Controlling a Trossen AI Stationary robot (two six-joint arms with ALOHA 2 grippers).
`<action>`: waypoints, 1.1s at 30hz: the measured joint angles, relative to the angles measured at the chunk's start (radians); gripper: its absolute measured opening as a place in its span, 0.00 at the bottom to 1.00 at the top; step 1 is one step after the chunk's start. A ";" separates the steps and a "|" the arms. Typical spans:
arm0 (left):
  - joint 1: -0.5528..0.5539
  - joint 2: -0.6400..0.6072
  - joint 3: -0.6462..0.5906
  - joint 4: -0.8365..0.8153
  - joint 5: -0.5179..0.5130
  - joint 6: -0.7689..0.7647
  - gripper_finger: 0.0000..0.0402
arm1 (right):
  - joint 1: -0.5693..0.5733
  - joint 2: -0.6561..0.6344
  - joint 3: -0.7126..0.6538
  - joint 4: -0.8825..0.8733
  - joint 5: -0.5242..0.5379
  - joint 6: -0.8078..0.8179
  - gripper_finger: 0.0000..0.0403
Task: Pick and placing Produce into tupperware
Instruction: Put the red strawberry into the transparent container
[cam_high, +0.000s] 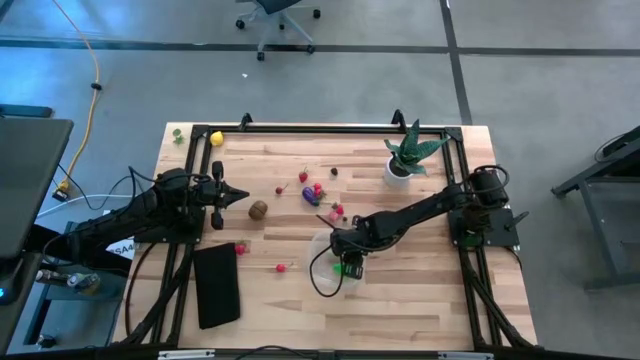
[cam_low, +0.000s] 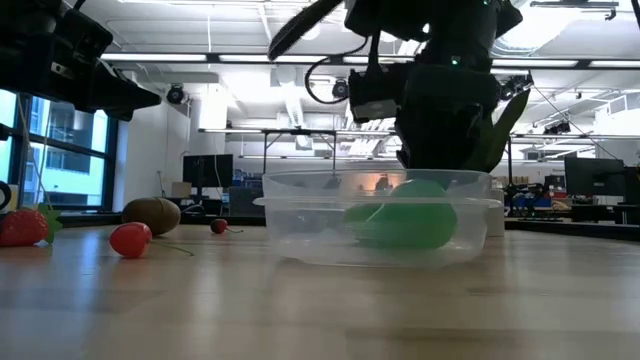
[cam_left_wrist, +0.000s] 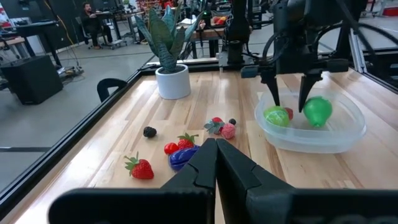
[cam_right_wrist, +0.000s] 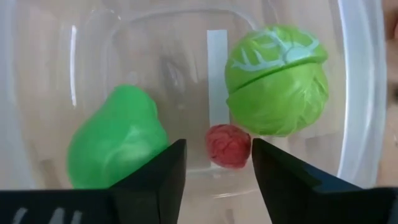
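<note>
Closest to the low camera sits the tupperware (cam_low: 380, 220), which serves as the landmark here. Well to its left, the left gripper (cam_high: 236, 197) waits above the table with its fingers pinched together on nothing. Between that gripper and the tupperware lies produce not yet collected: a brown piece (cam_high: 258, 210), a strawberry (cam_left_wrist: 140, 168), a purple piece (cam_left_wrist: 184, 157), several small red pieces (cam_high: 317, 189) and a dark berry (cam_left_wrist: 149, 131). A yellow piece (cam_high: 216, 138) rests far from the container, near the table's far left corner. A black rectangle (cam_high: 217, 285) lies on the near side, left of the tupperware.

Directly over the tupperware hangs the right gripper (cam_right_wrist: 214, 163), its fingers spread apart and grasping nothing. Below it, inside the container, rest a smooth green piece (cam_right_wrist: 118, 140), a small red piece (cam_right_wrist: 228, 145) and a green cabbage (cam_right_wrist: 277, 87). A potted plant (cam_high: 408, 155) stands beyond the container, to its right.

Judging by this, three pieces are in and the larger share remains on the table, so the job looks under halfway done.
</note>
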 joint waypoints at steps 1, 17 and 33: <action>0.000 0.000 0.000 0.000 0.000 0.000 0.00 | 0.003 0.000 0.016 -0.007 0.008 -0.003 0.44; 0.000 0.000 0.000 0.000 0.000 0.000 0.00 | -0.227 -0.002 0.261 -0.307 0.228 -0.025 0.44; 0.000 0.000 0.000 0.000 0.000 0.000 0.00 | -0.394 -0.002 0.031 -0.006 -0.046 -0.386 0.44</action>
